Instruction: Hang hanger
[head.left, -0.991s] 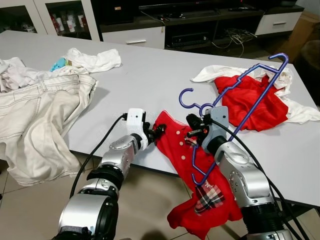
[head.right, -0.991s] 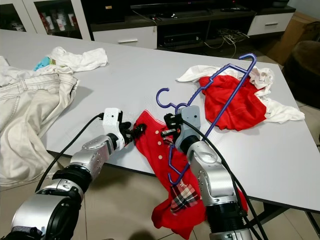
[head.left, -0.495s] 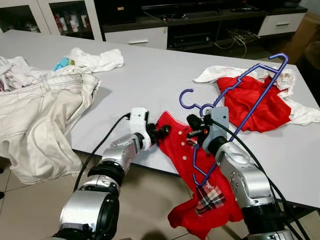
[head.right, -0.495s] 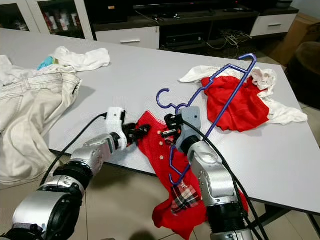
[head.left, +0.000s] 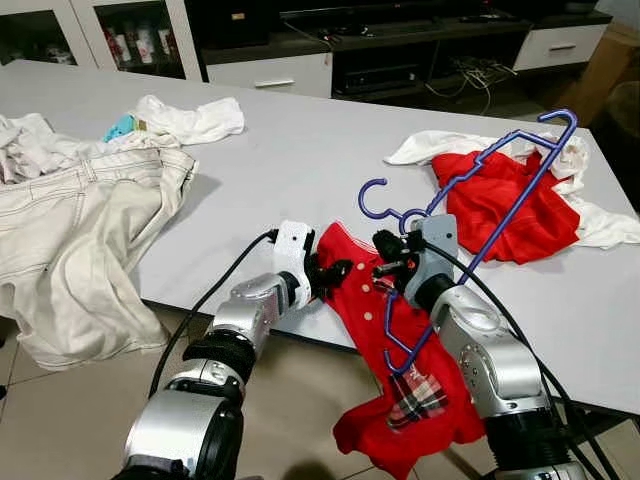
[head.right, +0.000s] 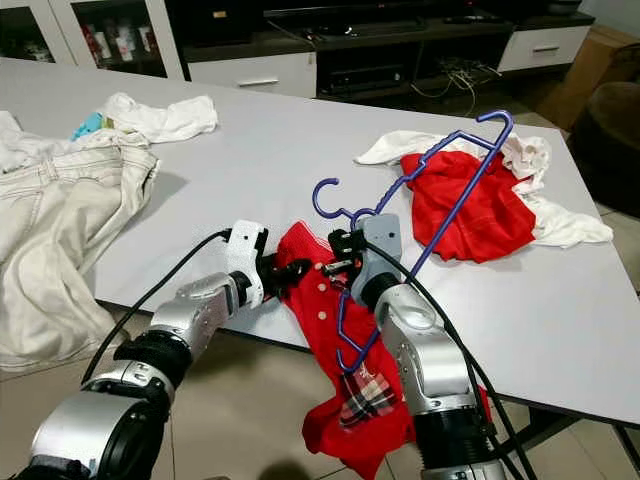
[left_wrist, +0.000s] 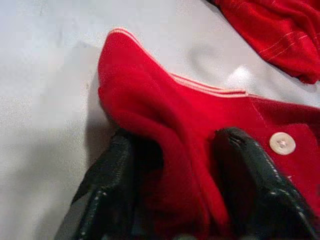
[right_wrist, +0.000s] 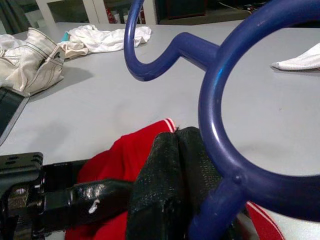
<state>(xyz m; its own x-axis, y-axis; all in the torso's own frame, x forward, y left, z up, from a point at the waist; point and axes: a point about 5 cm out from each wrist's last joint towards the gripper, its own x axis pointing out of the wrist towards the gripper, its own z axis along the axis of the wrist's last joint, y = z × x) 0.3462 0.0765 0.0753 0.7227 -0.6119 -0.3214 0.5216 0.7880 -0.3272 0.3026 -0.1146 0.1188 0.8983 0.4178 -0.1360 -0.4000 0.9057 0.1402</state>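
Hanger (head.left: 470, 200) — blue plastic, held up off the table (head.left: 300, 150) by the right gripper, hook toward the robot's left, far shoulder over the red and white laundry at the right end. Its lower shoulder lies over the red garment draped over the near edge.

Beige trousers (head.left: 70, 230) — heaped at the table's left end, one leg hanging off the edge. Untouched.

White cloth (head.left: 190, 120) — crumpled beyond the trousers, a scrap of blue just beside it.

Left gripper (head.left: 335, 272) — a second ago it sat short of the garment's collar; it has since slid rightward along the near edge. The wrist view shows its fingers (left_wrist: 107, 185) spread, one either side of a raised fold of the collar, not yet pinched. Likely meaning: it is placed to grip the neck opening so the hanger can be fed through.

Red garment (head.left: 375, 330) — buttoned top with a plaid patch low down, collar on the table, body hanging over the edge toward the floor. Position unchanged over the last second.

Right gripper (head.left: 390, 260) — fingers clamped on the hanger near the base of its hook, just above the collar; it has held this pose throughout.

Red cloth (head.left: 500, 205) — lying on a white cloth (head.left: 600, 225) at the right end, well apart from the work.

Status — hanger not yet inside the garment; the collar grip looks like the step in hand.
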